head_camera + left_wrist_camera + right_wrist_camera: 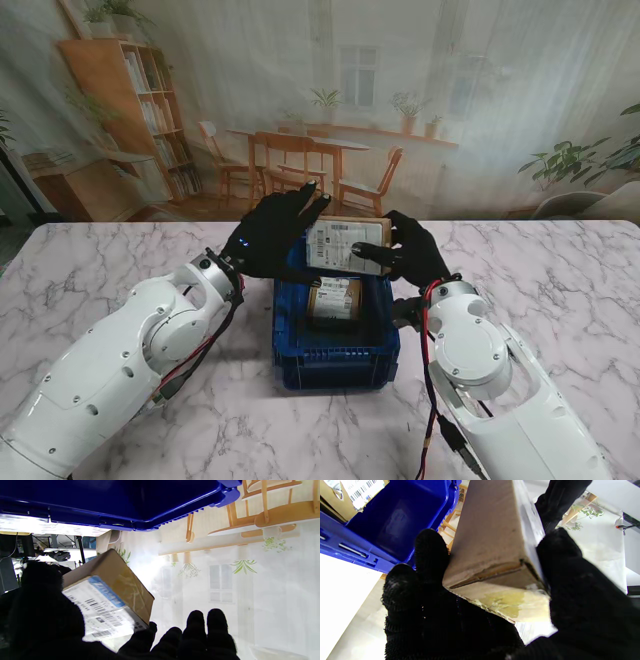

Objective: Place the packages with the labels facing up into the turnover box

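A brown cardboard package hangs above the far end of the blue turnover box, its white barcode label tilted towards me. My right hand is shut on its right end, thumb on the label side and fingers under the cardboard. My left hand lies against the left end with its fingers stretched out straight; the thumb is below the label. A second package lies in the box, label up.
The box stands in the middle of the marble table, between my two forearms. Its blue rim is close to the held package. A printed room backdrop hangs behind the table.
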